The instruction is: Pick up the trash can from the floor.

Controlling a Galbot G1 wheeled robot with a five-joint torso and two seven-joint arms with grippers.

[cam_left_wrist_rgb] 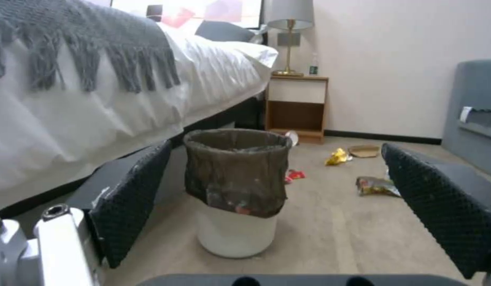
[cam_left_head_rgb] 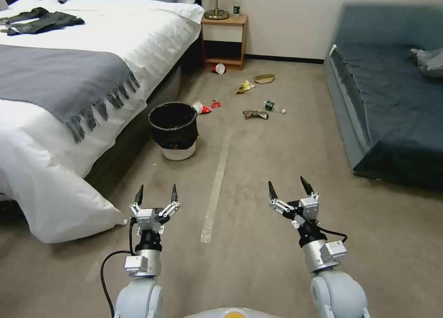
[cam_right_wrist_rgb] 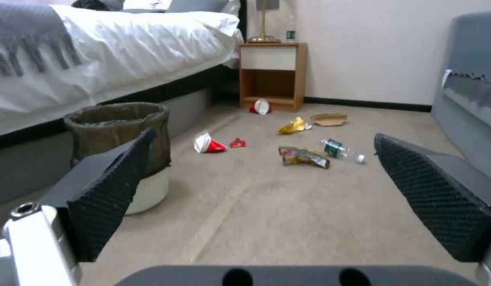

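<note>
The approach looks like it has barely started. The trash can (cam_left_head_rgb: 173, 130) stands upright on the floor (cam_left_head_rgb: 258, 244) beside the bed (cam_left_head_rgb: 69, 101), near the pale tape strip (cam_left_head_rgb: 216, 189), and nothing touches it. The left gripper (cam_left_head_rgb: 156, 194) hangs in the air short of the can and roughly in line with it, fingers spread wide and empty. The right gripper (cam_left_head_rgb: 289, 188), across the tape strip, is likewise spread and empty. I'd judge the next move calls for closing in and lowering an arm to the lined rim.
</note>
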